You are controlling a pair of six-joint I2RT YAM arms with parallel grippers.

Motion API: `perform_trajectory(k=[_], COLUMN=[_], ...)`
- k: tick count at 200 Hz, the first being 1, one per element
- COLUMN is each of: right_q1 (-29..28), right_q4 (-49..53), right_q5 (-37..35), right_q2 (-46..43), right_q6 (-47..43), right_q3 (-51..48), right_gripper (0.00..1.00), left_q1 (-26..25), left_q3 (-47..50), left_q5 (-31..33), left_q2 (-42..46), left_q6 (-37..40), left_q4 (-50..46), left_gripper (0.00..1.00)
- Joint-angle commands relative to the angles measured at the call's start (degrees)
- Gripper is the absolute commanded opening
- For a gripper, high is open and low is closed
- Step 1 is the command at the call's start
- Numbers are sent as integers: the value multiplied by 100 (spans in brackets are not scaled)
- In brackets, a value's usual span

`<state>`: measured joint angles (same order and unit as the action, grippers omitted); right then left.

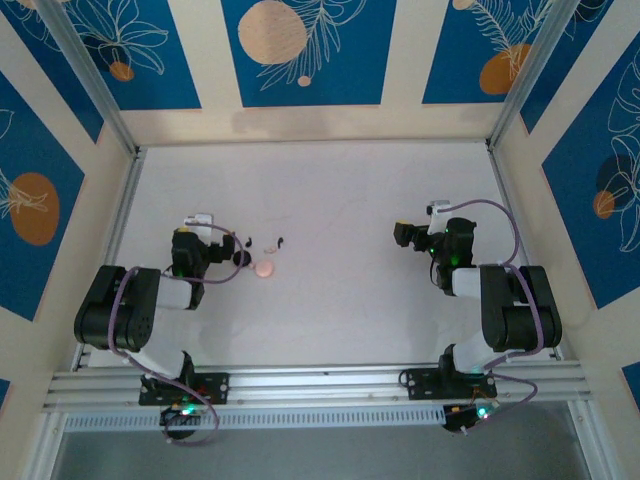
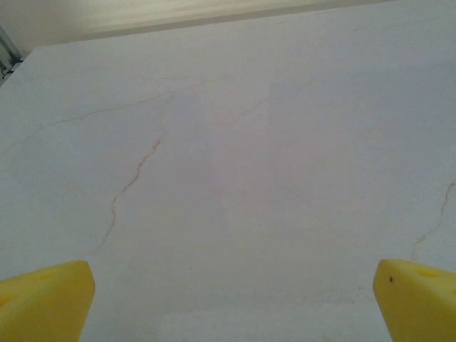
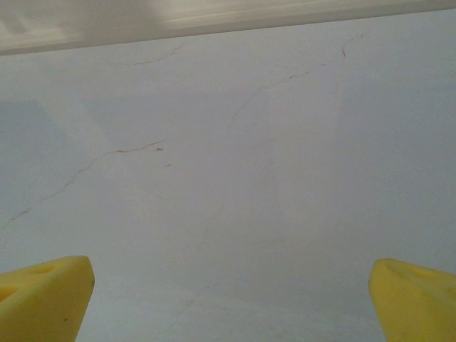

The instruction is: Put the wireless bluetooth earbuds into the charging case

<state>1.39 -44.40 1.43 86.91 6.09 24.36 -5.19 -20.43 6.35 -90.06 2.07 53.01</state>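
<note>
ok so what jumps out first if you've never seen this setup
Bold blue wall panels with orange circles ring the pale table. Beside the left arm lies a tiny cluster: a black disc, a pink disc and two small black earbuds. In both wrist views the yellow fingers stand wide apart.

My left gripper (image 1: pixel 198 228) is left of centre over the white table (image 1: pixel 350 310). Just to its right lie a black disc (image 1: pixel 241 258), a pink disc (image 1: pixel 264 269) close to it, and two tiny black pieces, an earbud (image 1: pixel 247 241) and a second earbud (image 1: pixel 281 241). My right gripper (image 1: pixel 435 222) is well apart, far right.
</note>
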Motion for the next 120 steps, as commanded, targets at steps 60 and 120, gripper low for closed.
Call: perform_trajectory(k=[60,120], right_q1=[-33,-25], right_q4=[-166,-165], right_q5=[-100,-92], right_q2=[27,27], right_q6=[-109,-108], right_q3=[-54,-46], right_gripper=[99,99], left_q1=[47,96], left_q3=[-137,-155], left_q5=[-190,-301], left_q2=[74,75], left_q6=[101,83], left_q4=[-36,-79], left_gripper=[100,100])
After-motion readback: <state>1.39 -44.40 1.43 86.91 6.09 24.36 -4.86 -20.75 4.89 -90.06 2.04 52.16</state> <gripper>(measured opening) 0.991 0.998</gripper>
